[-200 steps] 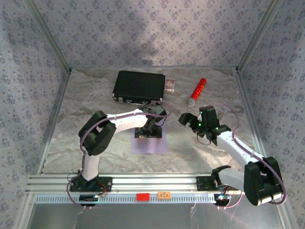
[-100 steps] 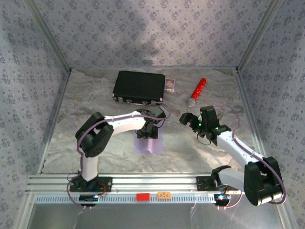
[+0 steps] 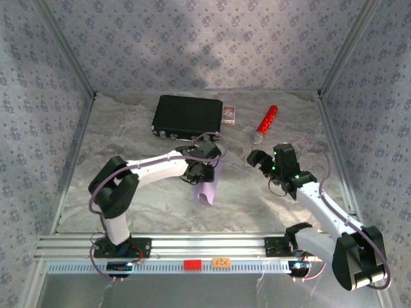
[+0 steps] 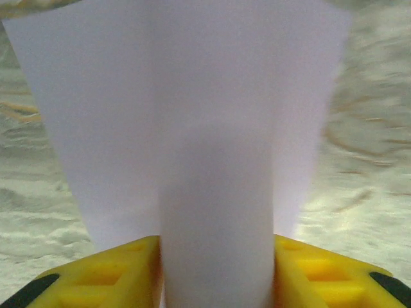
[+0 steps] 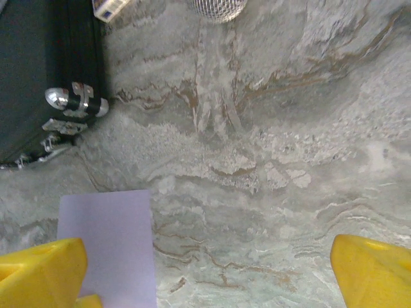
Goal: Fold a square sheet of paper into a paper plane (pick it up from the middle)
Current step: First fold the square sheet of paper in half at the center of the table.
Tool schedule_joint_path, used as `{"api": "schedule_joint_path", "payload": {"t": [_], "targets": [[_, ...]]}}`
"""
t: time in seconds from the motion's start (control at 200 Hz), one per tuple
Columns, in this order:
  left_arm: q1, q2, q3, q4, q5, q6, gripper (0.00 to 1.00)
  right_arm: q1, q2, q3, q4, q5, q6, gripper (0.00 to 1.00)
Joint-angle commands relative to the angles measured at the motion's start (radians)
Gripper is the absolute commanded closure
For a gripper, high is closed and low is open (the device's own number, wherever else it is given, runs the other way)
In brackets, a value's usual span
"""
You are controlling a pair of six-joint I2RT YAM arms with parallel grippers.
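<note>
The square sheet of paper (image 3: 207, 187) is seen as thin, smooth, matt lilac paper. The black case (image 3: 187, 115) is finished in matt black, and its latches (image 5: 70, 99) are made of polished metal. Just right of the case, a small box (image 3: 229, 113) of printed card is seen. Farther right of the case, the cylinder (image 3: 265, 123) is finished in glossy red with a silver mesh end. The table (image 3: 128, 141) under the case is covered in a rough, crinkled, grey-marbled surface. Matt yellow plastic is used for the fingers (image 4: 96, 279) of the left gripper (image 4: 215, 282) and the right gripper (image 5: 205, 276).
</note>
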Motion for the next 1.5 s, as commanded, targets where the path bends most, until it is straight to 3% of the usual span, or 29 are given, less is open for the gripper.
{"api": "schedule_joint_path", "payload": {"t": [0.0, 0.175, 0.305, 0.58, 0.869, 1.299, 1.494], "targets": [[0.032, -0.073, -0.052, 0.168, 0.142, -0.018, 0.58, -0.002, -0.056, -0.019, -0.039, 0.07, 0.035, 0.01], [0.093, -0.127, -0.155, 0.434, 0.344, -0.114, 0.57, -0.005, -0.137, -0.063, -0.004, 0.093, 0.043, 0.01], [0.136, -0.114, -0.26, 0.719, 0.497, -0.245, 0.57, -0.005, -0.174, -0.097, 0.058, 0.077, 0.035, 0.01], [0.142, -0.023, -0.411, 1.093, 0.563, -0.419, 0.58, -0.004, -0.135, -0.098, 0.126, 0.032, 0.098, 0.02], [0.138, 0.041, -0.415, 1.086, 0.573, -0.391, 0.59, 0.002, -0.046, -0.069, 0.22, -0.182, -0.053, 0.09], [0.122, 0.086, -0.367, 0.972, 0.497, -0.331, 0.58, 0.006, 0.005, -0.07, 0.227, -0.206, -0.069, 0.16], [0.109, 0.085, -0.348, 0.875, 0.445, -0.295, 0.53, 0.01, 0.047, -0.057, 0.219, -0.216, -0.068, 0.18]]}}
